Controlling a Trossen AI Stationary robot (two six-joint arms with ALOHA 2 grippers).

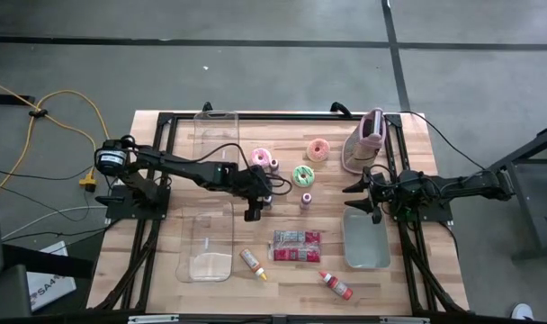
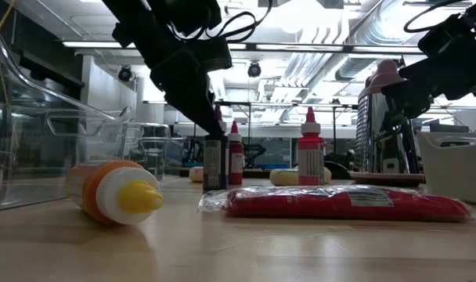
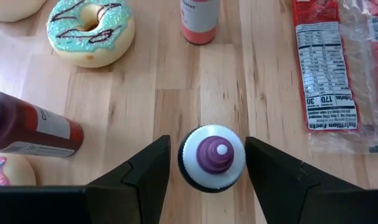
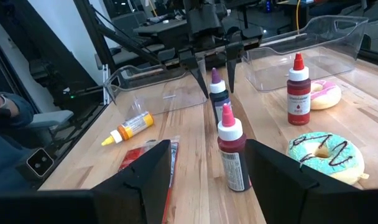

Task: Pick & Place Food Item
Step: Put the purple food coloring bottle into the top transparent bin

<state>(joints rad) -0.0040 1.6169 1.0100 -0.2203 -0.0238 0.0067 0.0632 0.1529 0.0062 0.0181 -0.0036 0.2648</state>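
Observation:
A dark bottle with a purple cap and white collar (image 3: 212,155) stands upright on the wooden table. My left gripper (image 3: 207,142) is open and slants down over it, one finger on either side of the collar with a narrow gap each; the right wrist view shows the same bottle (image 4: 218,93) between those fingers. The teal doughnut (image 3: 89,31) lies just beyond. At the table's right, my right gripper (image 4: 207,146) is open and holds nothing; a red-capped bottle (image 4: 231,155) stands a little in front of it.
A pink doughnut (image 1: 261,157) and an orange one (image 1: 318,149) lie farther back. Red snack packets (image 1: 296,245), an orange bottle (image 1: 253,263) and a red bottle (image 1: 335,284) lie near the front. Clear bins (image 1: 208,238) (image 1: 216,135) sit left, a grey bin (image 1: 365,238) right.

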